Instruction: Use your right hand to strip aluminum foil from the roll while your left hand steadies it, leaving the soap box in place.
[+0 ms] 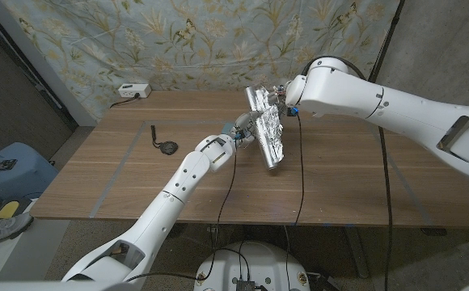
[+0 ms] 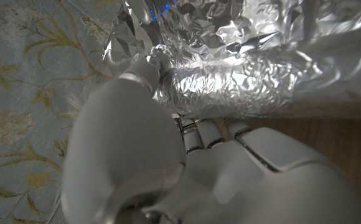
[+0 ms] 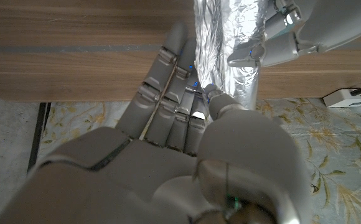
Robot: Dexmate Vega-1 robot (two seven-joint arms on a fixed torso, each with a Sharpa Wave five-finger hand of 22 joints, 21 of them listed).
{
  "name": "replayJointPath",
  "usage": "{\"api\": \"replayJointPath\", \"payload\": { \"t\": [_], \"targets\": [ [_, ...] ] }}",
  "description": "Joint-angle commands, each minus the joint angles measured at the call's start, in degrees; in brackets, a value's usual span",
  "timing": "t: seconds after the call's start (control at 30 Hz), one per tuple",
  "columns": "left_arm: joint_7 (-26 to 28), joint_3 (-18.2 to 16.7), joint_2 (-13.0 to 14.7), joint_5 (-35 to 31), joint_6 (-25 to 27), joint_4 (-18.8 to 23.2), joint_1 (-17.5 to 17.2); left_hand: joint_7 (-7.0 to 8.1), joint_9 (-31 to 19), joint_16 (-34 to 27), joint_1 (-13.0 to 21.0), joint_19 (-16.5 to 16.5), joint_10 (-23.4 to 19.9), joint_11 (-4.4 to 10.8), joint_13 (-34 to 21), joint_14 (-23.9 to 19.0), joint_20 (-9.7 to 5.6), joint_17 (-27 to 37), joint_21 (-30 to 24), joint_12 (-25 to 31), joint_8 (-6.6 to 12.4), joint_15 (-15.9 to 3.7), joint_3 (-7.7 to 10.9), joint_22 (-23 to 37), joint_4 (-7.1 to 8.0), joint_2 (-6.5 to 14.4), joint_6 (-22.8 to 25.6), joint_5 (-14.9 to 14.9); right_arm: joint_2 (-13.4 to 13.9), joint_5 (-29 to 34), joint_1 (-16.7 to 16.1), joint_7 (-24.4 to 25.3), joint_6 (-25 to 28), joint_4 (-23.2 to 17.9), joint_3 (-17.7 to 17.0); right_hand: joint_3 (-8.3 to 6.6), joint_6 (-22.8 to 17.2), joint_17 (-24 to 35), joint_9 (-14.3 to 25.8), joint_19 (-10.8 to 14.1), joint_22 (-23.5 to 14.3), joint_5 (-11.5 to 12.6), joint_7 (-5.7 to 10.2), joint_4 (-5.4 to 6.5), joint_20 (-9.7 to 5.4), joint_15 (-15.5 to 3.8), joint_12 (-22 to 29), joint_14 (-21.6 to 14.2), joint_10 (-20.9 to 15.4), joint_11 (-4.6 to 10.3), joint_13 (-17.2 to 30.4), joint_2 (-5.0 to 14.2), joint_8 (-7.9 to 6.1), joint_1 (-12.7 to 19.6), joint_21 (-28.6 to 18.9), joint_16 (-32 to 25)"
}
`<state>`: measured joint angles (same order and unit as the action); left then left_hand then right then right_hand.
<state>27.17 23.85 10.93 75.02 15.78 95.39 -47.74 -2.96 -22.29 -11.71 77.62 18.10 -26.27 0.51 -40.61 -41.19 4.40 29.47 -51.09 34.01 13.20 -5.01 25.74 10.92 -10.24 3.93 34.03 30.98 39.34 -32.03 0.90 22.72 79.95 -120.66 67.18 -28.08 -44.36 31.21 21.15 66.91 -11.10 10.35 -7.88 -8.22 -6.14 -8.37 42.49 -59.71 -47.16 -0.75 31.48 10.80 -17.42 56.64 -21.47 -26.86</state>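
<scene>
Between both hands, crinkled foil roll (image 1: 268,133)

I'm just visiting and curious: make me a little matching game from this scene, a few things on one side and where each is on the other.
Things:
1. foil roll
2. left hand
3. right hand
4. white box

Places:
A. far left corner of the table
B. at the roll's far end, pinching loose foil
C. slanted across the table's middle
D. against the roll's left side

Pairs: 1-C, 2-D, 3-B, 4-A

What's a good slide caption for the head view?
Left hand steadies the foil roll while right hand pulls crinkled foil upward.
</scene>
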Motion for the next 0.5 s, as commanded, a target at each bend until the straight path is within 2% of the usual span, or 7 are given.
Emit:
{"api": "replayJointPath", "payload": {
  "t": [0.03, 0.2, 0.5],
  "targets": [
    [-3.06, -1.12, -0.14, 7.13, 3.61, -2.47, 0.64, -0.08, 0.03, 0.40, -0.96, -0.63, 0.95, -0.41, 0.49, 0.85, -0.09, -0.16, -0.30, -0.62, -0.69, 0.34, 0.73, -0.06, 1.72, 0.37, -1.25, 0.42, 1.41, -6.41, 1.86, 4.78, 0.04, 0.41, 1.14, 0.11, -1.50, 0.39, 0.44, 1.19, -0.10, -0.06, 0.27, -0.54, -0.42, -1.02, 1.02, -1.72, -1.64, 0.83, 0.14, -0.24, -0.89, 1.43, -1.01, -0.54],
    [-4.82, -0.84, 0.34, 7.68, 4.17, -3.00, 0.87, -0.45, 0.33, 1.04, -1.93, -1.14, 2.31, -0.75, 1.36, 2.37, 0.15, -1.09, -0.36, -1.53, -1.55, 0.93, 0.81, -0.14, 1.94, 0.41, -2.77, 0.48, 2.19, -8.24, 1.83, 6.53, 0.04, -0.02, 0.92, 0.21, -1.96, 0.54, 0.68, 1.45, -0.14, -0.08, 0.56, -0.76, -0.77, -1.21, 1.25, -2.36, -2.05, 1.09, 0.05, -0.43, -1.03, 2.00, -1.37, -0.62],
    [-5.63, -0.90, 1.28, 8.96, 5.24, -2.66, 0.68, -0.87, 0.67, 1.16, -2.96, -1.70, 3.70, -1.36, 2.26, 3.42, 0.34, -1.91, -0.38, -2.53, -1.91, 1.62, 0.84, -0.20, 2.15, 0.48, -3.48, 0.49, 3.40, -7.13, 1.04, 5.13, 0.04, -0.96, -0.09, 0.38, -2.35, 0.56, 0.98, 1.48, -0.18, -0.10, 0.81, -0.73, -0.86, -1.32, 1.45, -2.75, -2.15, 1.15, 0.08, -0.45, -1.13, 2.46, -1.71, -0.40]
  ]
}}
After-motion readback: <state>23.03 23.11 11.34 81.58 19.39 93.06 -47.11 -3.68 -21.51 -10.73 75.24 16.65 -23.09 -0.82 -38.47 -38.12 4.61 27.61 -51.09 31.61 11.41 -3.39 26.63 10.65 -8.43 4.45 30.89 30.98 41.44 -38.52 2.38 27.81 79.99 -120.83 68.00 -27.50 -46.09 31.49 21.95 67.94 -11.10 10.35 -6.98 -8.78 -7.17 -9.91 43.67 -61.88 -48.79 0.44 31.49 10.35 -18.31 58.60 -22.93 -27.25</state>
